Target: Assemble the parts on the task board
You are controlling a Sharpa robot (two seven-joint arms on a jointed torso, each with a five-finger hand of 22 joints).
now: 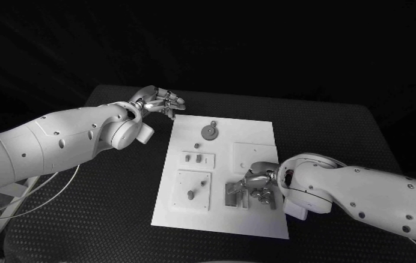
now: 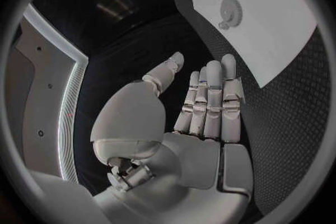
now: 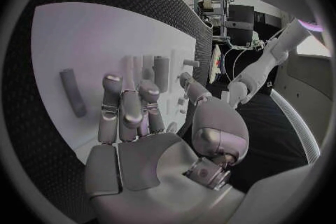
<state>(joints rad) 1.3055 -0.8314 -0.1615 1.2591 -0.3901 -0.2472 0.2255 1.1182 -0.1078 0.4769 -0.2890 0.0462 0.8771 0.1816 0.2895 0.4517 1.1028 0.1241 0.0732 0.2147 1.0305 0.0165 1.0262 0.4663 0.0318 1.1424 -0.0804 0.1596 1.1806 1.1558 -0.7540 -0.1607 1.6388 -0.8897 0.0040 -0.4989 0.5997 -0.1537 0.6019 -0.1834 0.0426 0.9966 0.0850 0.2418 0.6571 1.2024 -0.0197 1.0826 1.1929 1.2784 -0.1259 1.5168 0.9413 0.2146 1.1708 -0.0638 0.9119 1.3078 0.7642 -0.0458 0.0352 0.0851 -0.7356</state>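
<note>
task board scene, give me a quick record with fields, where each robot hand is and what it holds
task board: white plate, middle of black table
left robot hand: off the board, at its far left corner, over the table, holds nothing, fingers straight
right robot hand: over the board's near right part, above upright parts; holds nothing visible
gear-like part: lies on the board's far part
bar part: lies flat on the board
</note>
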